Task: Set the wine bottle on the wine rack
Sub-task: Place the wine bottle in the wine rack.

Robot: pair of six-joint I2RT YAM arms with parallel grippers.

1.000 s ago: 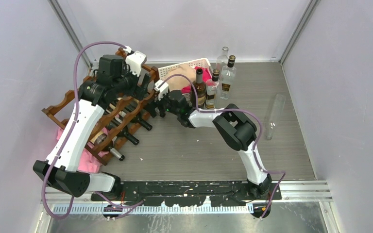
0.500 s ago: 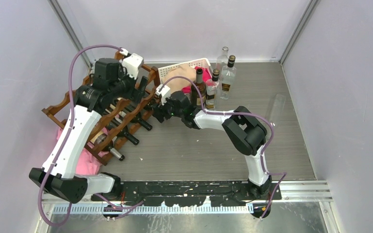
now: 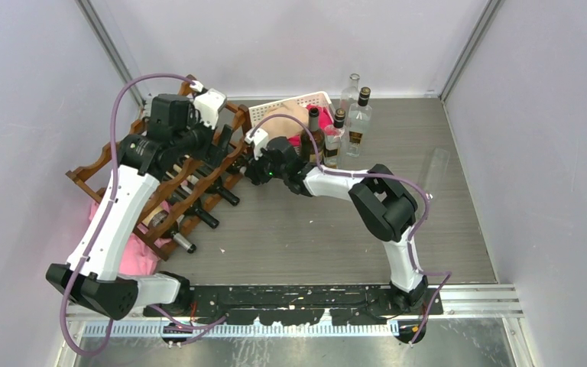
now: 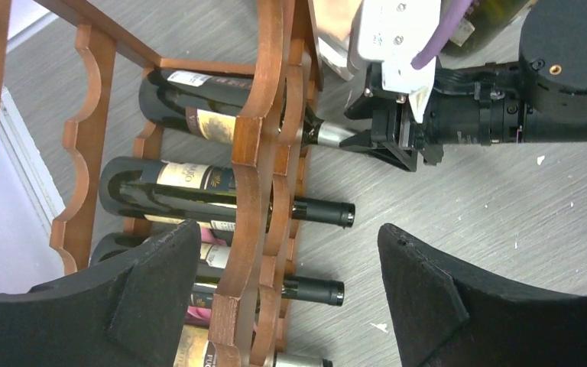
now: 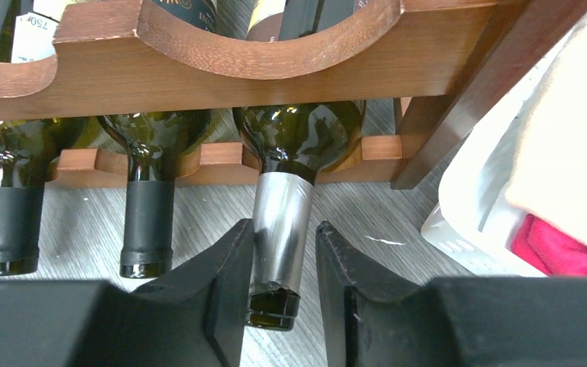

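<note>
R gripper (image 3: 251,167) reaches in at the right end of the wine rack (image 3: 92,170) in the top view; its grip is hard to read from up there. L gripper (image 3: 220,141) hangs over that same end of the rack.

Left wrist view: L fingers (image 4: 145,290) stand wide apart w/ nothing between them, above the rack's front rail. The wine bottle (image 4: 170,93) lies in the rack's end cradle, neck poking out front, R gripper closing around that neck.

Right wrist view: the pads (image 5: 225,264) stand either side of the silver-foiled neck just outside the rack's front rail, bottle shoulder seemingly resting on it. Two black-capped bottles (image 5: 149,222) fill the adjacent cradles. A white basket (image 5: 466,206) sits beside the rack's corner post.
</note>
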